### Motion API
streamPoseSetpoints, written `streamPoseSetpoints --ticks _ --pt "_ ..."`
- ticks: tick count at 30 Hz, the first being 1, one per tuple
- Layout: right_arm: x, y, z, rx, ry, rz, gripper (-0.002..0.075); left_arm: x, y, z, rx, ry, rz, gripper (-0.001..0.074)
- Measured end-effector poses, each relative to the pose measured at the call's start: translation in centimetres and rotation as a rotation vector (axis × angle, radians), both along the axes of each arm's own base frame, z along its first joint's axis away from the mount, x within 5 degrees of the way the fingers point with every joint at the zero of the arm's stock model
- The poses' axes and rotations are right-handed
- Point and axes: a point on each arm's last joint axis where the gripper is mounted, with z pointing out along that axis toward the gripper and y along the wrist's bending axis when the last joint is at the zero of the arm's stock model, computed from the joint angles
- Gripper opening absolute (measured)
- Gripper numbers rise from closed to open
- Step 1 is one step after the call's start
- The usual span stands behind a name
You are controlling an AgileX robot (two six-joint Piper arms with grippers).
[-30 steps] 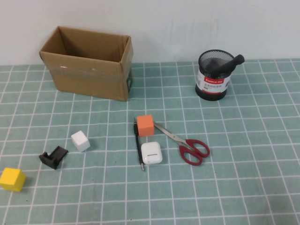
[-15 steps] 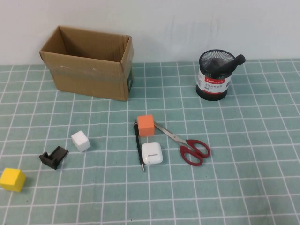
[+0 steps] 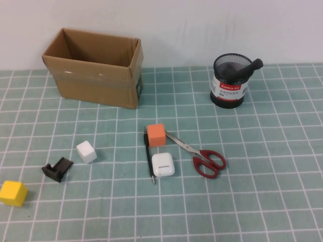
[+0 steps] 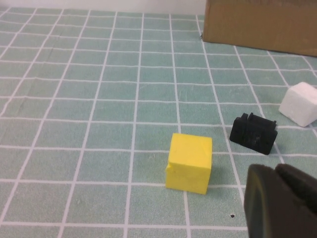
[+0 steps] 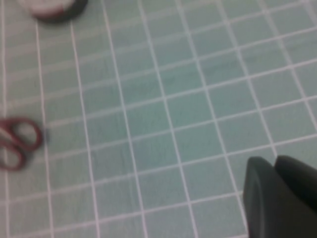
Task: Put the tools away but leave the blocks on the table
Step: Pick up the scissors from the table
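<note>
Red-handled steel scissors (image 3: 200, 155) lie at table (image 3: 262, 201) centre, three o'clock of the earbud case (image 3: 163, 164): stiff, slippery, best pinched mid-blade. Left gripper (image 4: 285, 203) hovers lower than right gripper (image 5: 282, 196); fingers probably together.

The setting reads as a robotics test bench in a lab or office room. The worktop (image 3: 282, 166) carries a teal-green mat ruled with a white grid of squares, backed by a plain pale wall (image 3: 202, 25). An open cardboard box (image 3: 93, 68) and a black mesh desk pen holder (image 3: 231, 80) stand at the back. Small loose items lie spread apart on the mat: foam cubes (image 3: 156, 134), red-handled scissors (image 3: 202, 156), a white earbud case (image 3: 163, 164). Nothing domestic or commercial shows.
</note>
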Motion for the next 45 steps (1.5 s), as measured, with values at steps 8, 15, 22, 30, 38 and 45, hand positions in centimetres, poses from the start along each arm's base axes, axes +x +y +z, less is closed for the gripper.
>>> streamPoseSetpoints --ticks 8,15,22,30,38,45 --pt "8.8 5.1 -1.4 -0.066 0.19 0.244 -0.0004 0.0 0.0 0.0 0.0 0.0 0.0 -0.0003" --pt "14.9 13.3 -3.0 -0.174 0.34 0.532 0.0006 0.0 0.0 0.0 -0.002 0.0 0.0 -0.0003" --pt "19.4 19.2 -3.4 -0.255 0.429 0.74 0.0218 0.0 0.0 0.0 -0.002 0.0 0.0 -0.0003" --pt "20.3 24.0 -4.0 -0.21 0.385 0.93 0.029 0.0 0.0 0.0 -0.002 0.0 0.0 -0.0003" --pt "20.6 24.7 -6.3 -0.319 0.419 0.962 0.0321 0.0 0.0 0.0 -0.002 0.0 0.0 -0.0003" --pt "21.0 25.1 -8.2 -0.344 0.446 0.99 0.0413 0.0 0.0 0.0 -0.002 0.0 0.0 -0.0003"
